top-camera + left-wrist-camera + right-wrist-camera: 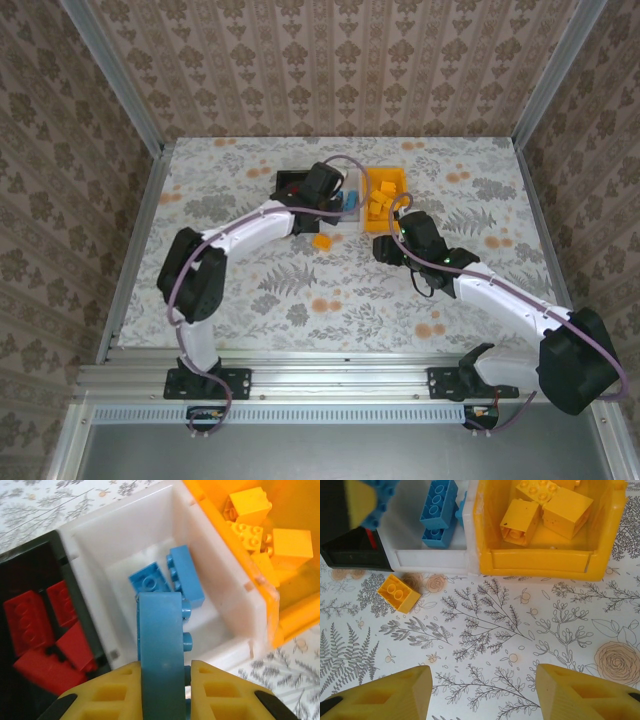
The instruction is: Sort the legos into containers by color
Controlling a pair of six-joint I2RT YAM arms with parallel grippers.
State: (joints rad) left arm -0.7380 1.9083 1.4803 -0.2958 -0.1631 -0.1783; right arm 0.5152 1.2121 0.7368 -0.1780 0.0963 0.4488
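Overhead, three small open-top plastic bins stand side by side, touching, near the middle of the far edge of the flower-printed worktop (250,290): the black bin (288,183) on the left, the white bin (220,605) in the middle and the orange-yellow bin (540,560) on the right. The left end effector (165,666) is clamped on a long blue plastic brick (160,625), with its yellow fingers pressed against the brick's two sides, and holds it above the near part of the white bin. At least three more blue bricks (186,575) lie in that bin, one leaning against another. The black bin holds a heap of red bricks (45,630), and the orange-yellow bin holds several orange-yellow bricks (545,510). One small orange-yellow brick (399,593) lies loose on the worktop, just in front of the white bin's near wall, close to where that wall meets the black bin. The right end effector (483,672) hangs over bare worktop on the near side of the bins, its fingers apart with nothing between them. The loose brick lies ahead of it and to its left.
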